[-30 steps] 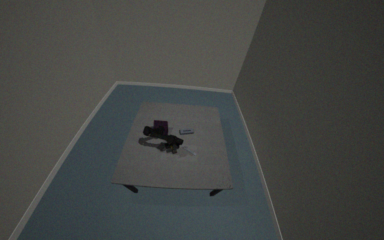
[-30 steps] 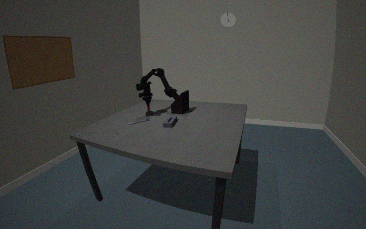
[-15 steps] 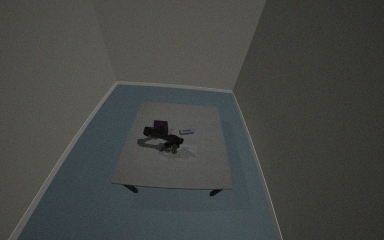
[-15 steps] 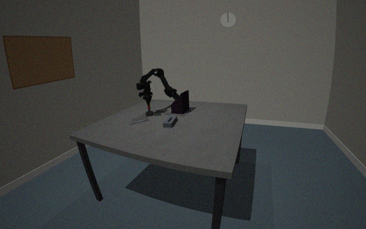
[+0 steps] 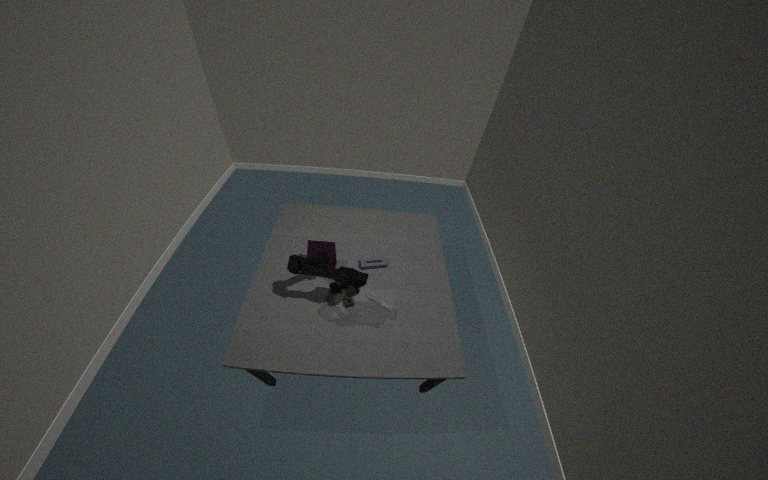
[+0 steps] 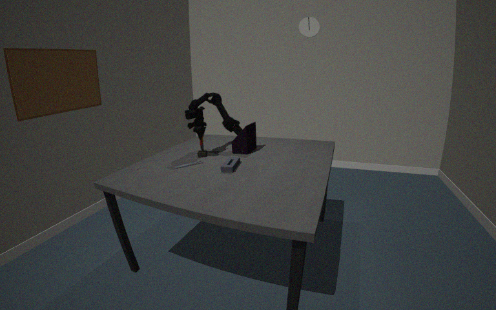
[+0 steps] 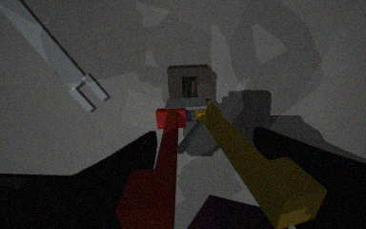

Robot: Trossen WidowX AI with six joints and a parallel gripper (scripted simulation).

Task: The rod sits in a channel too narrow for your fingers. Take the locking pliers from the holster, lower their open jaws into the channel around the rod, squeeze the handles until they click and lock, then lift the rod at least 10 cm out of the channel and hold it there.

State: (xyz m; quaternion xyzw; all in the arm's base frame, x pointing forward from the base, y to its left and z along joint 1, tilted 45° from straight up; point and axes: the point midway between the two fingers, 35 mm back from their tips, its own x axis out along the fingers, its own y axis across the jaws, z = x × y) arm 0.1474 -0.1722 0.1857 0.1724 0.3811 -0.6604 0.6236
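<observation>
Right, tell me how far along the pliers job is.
Done: no finished step can be confirmed.
In hand: the gripper is down over the small box, probably the holster; its hold on the pliers is unclear.
Left: the slotted block, probably the channel, stands apart, so jaws around rod, locking and lift seem to remain.

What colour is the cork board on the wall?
Orange-brown, the board showing best in the exterior view.
</observation>
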